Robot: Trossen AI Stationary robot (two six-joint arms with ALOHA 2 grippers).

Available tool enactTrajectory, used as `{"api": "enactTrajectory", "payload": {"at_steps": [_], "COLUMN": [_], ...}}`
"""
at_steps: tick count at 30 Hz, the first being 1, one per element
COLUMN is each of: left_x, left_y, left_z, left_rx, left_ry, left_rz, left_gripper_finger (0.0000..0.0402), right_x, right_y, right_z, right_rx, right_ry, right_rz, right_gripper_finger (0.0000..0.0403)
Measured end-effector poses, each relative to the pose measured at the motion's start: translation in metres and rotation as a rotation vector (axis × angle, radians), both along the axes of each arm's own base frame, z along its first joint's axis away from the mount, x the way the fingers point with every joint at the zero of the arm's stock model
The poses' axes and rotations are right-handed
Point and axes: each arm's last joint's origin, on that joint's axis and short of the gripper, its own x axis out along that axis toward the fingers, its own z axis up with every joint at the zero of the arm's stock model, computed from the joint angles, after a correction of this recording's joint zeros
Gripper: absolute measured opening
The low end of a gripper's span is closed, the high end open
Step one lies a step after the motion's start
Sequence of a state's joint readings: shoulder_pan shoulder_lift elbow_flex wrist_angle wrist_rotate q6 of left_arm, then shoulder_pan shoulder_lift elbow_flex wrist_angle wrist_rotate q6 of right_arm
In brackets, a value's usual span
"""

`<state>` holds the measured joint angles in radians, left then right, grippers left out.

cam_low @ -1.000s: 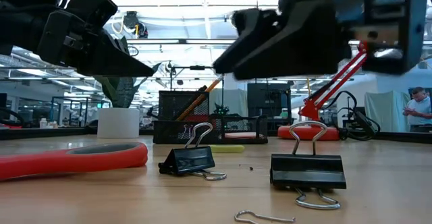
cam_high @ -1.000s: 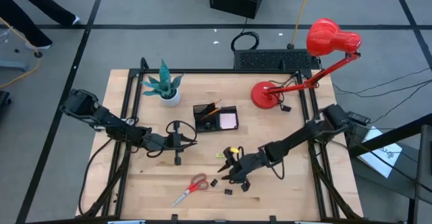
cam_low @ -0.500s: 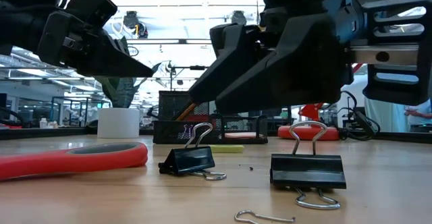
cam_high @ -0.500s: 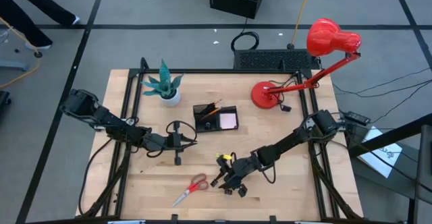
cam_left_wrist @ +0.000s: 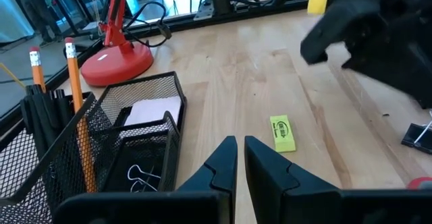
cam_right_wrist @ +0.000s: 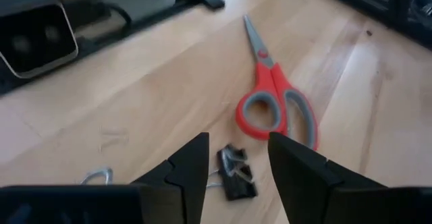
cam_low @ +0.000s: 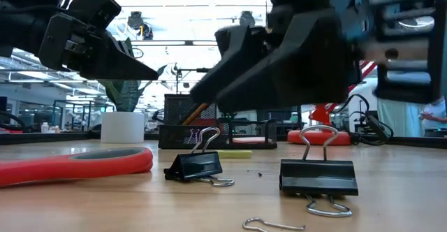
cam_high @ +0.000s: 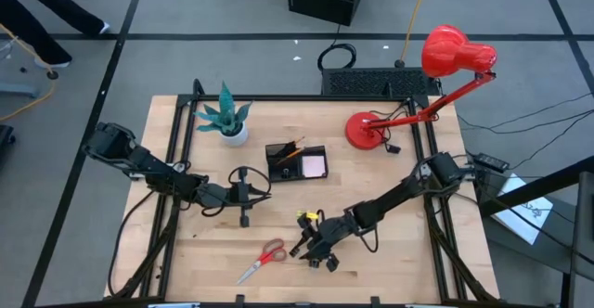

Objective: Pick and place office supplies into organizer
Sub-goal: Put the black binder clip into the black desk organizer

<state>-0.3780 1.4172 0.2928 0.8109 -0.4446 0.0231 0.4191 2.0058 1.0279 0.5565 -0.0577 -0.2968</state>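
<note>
Right arm reaches in from the table's 3 o'clock edge, stretched low and diagonal toward 6 o'clock. Right gripper (cam_high: 304,250) hangs over the front-centre boards with fingers (cam_right_wrist: 185,166) spread apart, nothing between them. A binder clip (cam_right_wrist: 235,174) lies on the wood in the gap under the fingertips; contact cannot be told. Red-handled scissors (cam_high: 263,260) lie just beyond it, at about 7 o'clock on the table, blades pointing to the front edge. In the low view two black binder clips sit on the wood, one (cam_low: 196,166) nearer the scissors' handle, a second clip (cam_low: 318,176) beside it, with a loose wire clip (cam_low: 274,225) in front.

Left arm comes from 9 o'clock, bent, parked left of centre. Left gripper (cam_left_wrist: 238,158) has its fingers nearly together, holding nothing.

Organizer (cam_high: 296,162), black mesh, stands just behind table centre, toward 12 o'clock. It holds orange pencils (cam_left_wrist: 71,99), a pink sticky-note pad (cam_left_wrist: 152,110) and a silver wire clip (cam_left_wrist: 140,177). A small yellow piece (cam_left_wrist: 283,133) lies flat between organizer and right gripper; it carries dark print, too small to read.
</note>
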Motion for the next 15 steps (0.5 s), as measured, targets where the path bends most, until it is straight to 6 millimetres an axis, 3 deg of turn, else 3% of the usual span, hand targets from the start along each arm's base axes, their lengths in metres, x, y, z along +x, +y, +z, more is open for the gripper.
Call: {"api": "enactTrajectory", "payload": {"at_steps": [5, 10, 15], "left_x": [0.0, 0.0, 0.0], "left_y": [0.0, 0.0, 0.0], "left_z": [0.0, 0.0, 0.0], "left_rx": [0.0, -0.005, -0.002], "left_ry": [0.0, 0.001, 0.002], "left_rz": [0.0, 0.002, 0.001], "left_gripper_finger": [0.0037, 0.0037, 0.0037], "right_x": [0.002, 0.005, 0.005], "right_y": [-0.001, -0.004, -0.006], "right_z": [-0.016, -0.014, -0.015], "right_rx": [0.014, 0.018, 0.017], "right_ry": [0.027, -0.002, 0.014], "right_rz": [-0.016, -0.025, -0.031], "right_gripper_finger": [0.0146, 0.0139, 0.0108]}}
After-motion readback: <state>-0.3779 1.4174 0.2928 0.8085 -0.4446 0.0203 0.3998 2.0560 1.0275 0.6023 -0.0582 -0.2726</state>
